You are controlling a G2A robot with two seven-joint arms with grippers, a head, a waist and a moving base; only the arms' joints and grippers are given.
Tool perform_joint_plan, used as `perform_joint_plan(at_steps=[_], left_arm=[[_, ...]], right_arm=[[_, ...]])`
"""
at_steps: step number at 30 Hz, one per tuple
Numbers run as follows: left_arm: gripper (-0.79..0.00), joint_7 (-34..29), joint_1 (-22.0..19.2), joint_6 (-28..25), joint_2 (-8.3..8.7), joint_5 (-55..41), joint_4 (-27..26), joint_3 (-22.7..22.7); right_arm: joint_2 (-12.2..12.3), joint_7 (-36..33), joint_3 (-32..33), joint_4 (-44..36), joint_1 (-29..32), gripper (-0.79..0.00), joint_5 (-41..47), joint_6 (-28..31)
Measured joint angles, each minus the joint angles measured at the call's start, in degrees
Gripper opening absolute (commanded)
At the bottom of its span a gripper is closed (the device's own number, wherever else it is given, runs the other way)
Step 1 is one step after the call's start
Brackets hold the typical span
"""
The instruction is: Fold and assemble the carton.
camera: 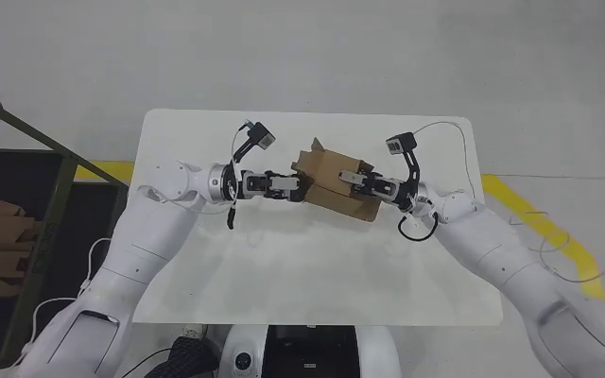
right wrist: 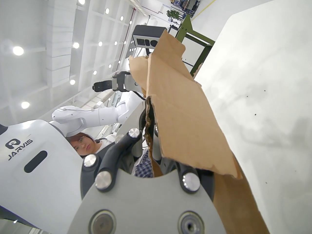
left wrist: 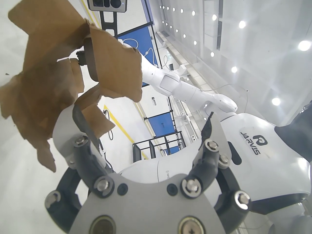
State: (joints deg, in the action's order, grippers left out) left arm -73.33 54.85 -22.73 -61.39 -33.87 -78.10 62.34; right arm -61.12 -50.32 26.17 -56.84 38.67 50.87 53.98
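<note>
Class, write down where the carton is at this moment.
In the top view the carton is over the table's middle, toward its far edge, between the left end effector and the right end effector.

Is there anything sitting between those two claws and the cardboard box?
Nothing visible does. The left gripper is open right beside the carton, and the right gripper is up against the carton's opposite side.

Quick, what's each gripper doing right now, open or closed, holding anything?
Left gripper: open, gripping nothing, next to the carton.
Right gripper: closed on the carton's wall.
</note>
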Motion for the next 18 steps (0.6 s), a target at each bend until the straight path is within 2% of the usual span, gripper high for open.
perform_joint_plan(at_steps=[10,18], left_arm=[[0.000,1.0,-0.9,0.0,-0.75,-0.3,0.5,-1.9],[0.000,4.6,-0.3,-0.8,-0.95,1.9,0.4,-1.9]], right_arm=[[-0.9,-0.5,1.0,0.8,0.0,-0.785,-0.2,-0.5],[-1.6,-0.9,2.1,2.3,0.2,-0.785,0.3,-0.9]])
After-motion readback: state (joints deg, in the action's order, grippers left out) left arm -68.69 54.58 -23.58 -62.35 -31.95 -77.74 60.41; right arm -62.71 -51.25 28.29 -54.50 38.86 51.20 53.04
